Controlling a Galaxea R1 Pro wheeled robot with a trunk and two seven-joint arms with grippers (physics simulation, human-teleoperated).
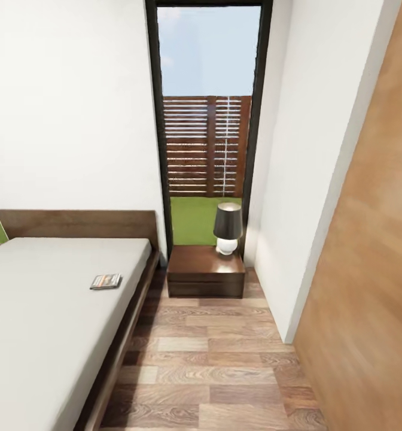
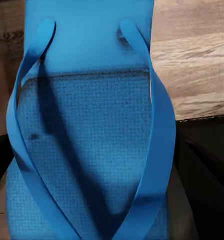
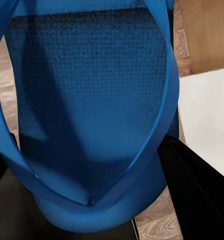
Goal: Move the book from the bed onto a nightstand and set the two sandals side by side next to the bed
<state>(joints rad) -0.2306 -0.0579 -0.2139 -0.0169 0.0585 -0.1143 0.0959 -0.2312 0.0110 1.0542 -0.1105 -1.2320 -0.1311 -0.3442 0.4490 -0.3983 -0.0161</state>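
Observation:
The book (image 1: 106, 281) lies flat on the grey mattress of the bed (image 1: 39, 323), near its right edge. A dark nightstand (image 1: 206, 272) stands on the floor past the bed's corner, under the window. One bright blue sandal (image 2: 87, 150) sits close up in the left wrist view, held off the plank floor between the dark fingers of my left gripper (image 2: 92, 195). The other blue sandal (image 3: 87, 100) is held the same way in my right gripper (image 3: 82, 200), straps toward the camera.
A lamp (image 1: 228, 228) with a dark shade stands on the nightstand's right part. A strip of wood-plank floor (image 1: 213, 371) runs between the bed and a white wall (image 1: 297, 239). A wooden panel (image 1: 374, 269) is close on the right.

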